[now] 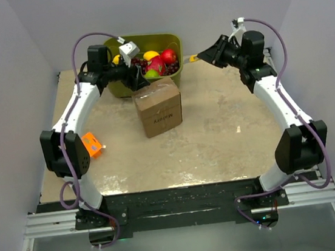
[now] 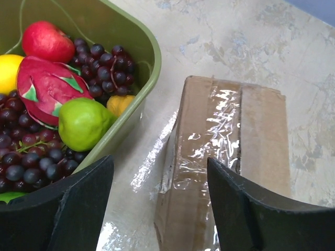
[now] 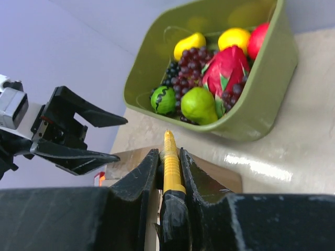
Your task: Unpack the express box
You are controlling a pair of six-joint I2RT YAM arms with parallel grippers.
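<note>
Mottled beige table (image 1: 218, 137) under grey walls is your workspace, read here from the top view with the arm bases at 6 o'clock.

Nearest you, a flat orange package (image 1: 91, 144) lies at 8 o'clock from the express box (image 1: 158, 107). The box sits upright at mid-table, and the clear tape (image 2: 214, 130) over its top seam looks uncut.

At the box's 11 o'clock corner the left gripper (image 1: 139, 80) hangs with its jaws spread wide and nothing in them. They straddle the gap between the box and the green fruit bin (image 1: 172, 39), which stands just beside the box at 12 o'clock.

Out at 2 o'clock, well apart from the box, the right gripper (image 1: 203, 55) is clamped narrowly on a slim yellow tool (image 3: 170, 162). It is probably a cutter, though no blade shows.

Watch three things:
- If you lower the left jaws as they stand, one finger could land on the bin wall rather than the box and tip fruit out.
- Nothing braces the box, so a drag along the tape may simply slide it towards the bin.
- The tool is thin, so side load could twist it in the grip, and a deep cut risks damaging whatever is inside.
</note>
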